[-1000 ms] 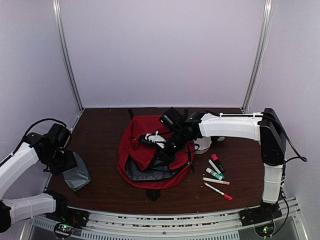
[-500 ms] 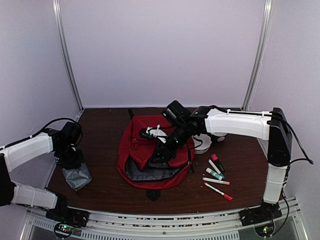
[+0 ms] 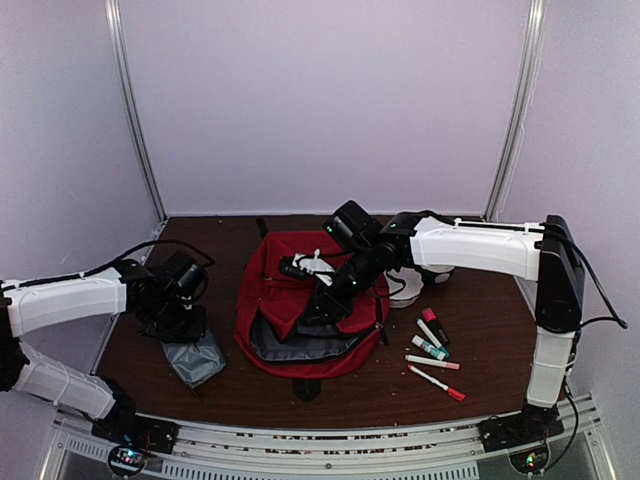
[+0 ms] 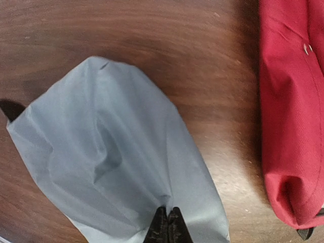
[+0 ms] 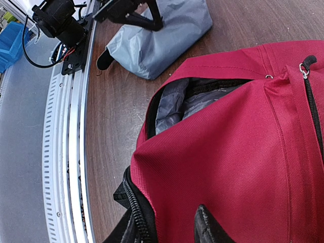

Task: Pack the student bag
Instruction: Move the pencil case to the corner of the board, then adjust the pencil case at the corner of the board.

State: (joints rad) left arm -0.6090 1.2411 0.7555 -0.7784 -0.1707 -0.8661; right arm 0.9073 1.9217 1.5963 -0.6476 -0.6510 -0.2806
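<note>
Two arms are busy at once on the dark brown wooden table. The big red cloth student bag lies flat in the middle of the table, with its open mouth facing the near edge.

The right gripper is down on the top edge of that mouth. In the right wrist view its two black fingers sit on either side of a fold of red cloth by the black zip, so it seems to be pinching the cloth and holding the bag open. Through the gap you can see the grey lining inside.

The left gripper is squeezed tight, its tips almost touching each other. It has a bit of the small grey soft pouch caught between them. The pouch rests on the table near the left side of the bag, but it is not touching the bag.

A few coloured marker pens lie on the table on the right of the bag (nobody is holding those yet).

I think the step right now is getting the pouch into the bag while the other arm keeps the mouth open. Next, the left arm needs to lift the pouch up over the red lip and bring it to the grey hole. The pouch is floppy and is only held by one end, so it could sag and catch on the edge. The right gripper should hold the cloth up until the pouch is all the way in.
</note>
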